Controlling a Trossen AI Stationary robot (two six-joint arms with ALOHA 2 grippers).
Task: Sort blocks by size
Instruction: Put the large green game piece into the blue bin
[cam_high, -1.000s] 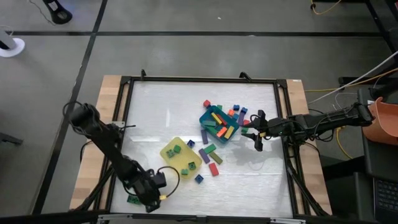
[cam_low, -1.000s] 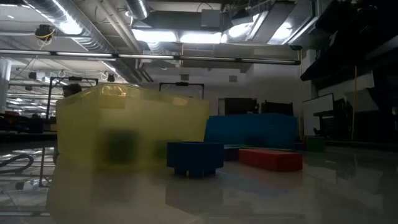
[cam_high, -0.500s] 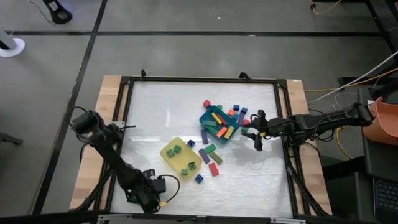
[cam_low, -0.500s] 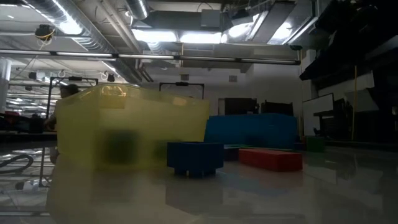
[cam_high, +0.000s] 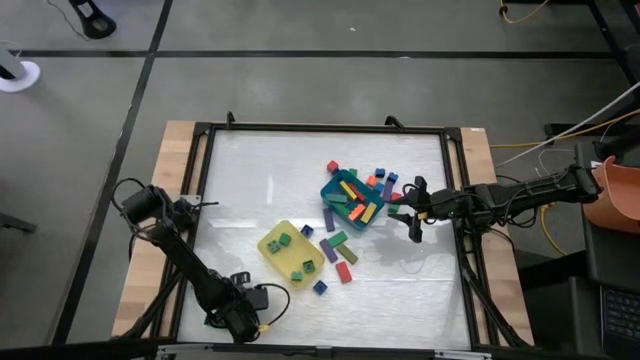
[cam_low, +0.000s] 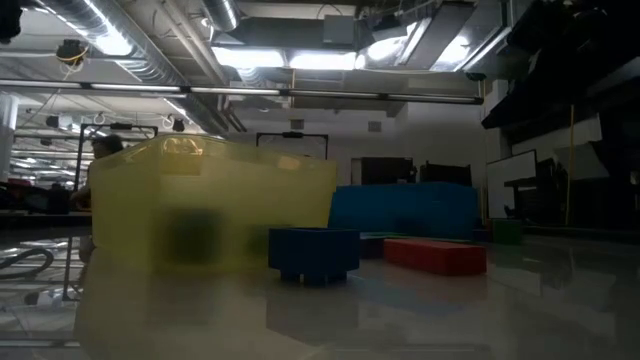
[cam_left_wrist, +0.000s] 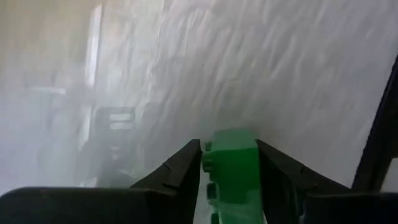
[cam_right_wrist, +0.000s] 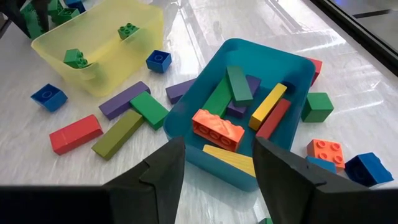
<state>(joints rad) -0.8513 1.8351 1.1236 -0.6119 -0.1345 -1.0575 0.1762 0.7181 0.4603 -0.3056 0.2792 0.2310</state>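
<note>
The translucent yellow plastic tray (cam_high: 288, 251) sits between the left hand (cam_high: 236, 318), clenched on a green plastic brick (cam_left_wrist: 231, 167) at the tabletop's near left corner, and the blue plastic tray (cam_high: 352, 203). The right hand (cam_high: 413, 222) hangs released. The left arm's elbow has swung inward since before.

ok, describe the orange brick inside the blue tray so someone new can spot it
Find the teal-blue tray right of the yellow tray near the table's middle. Among the long bars piled in it, the orange brick lies at the end nearest the right hand. It is the only orange piece in that tray, with its studs showing.
</note>
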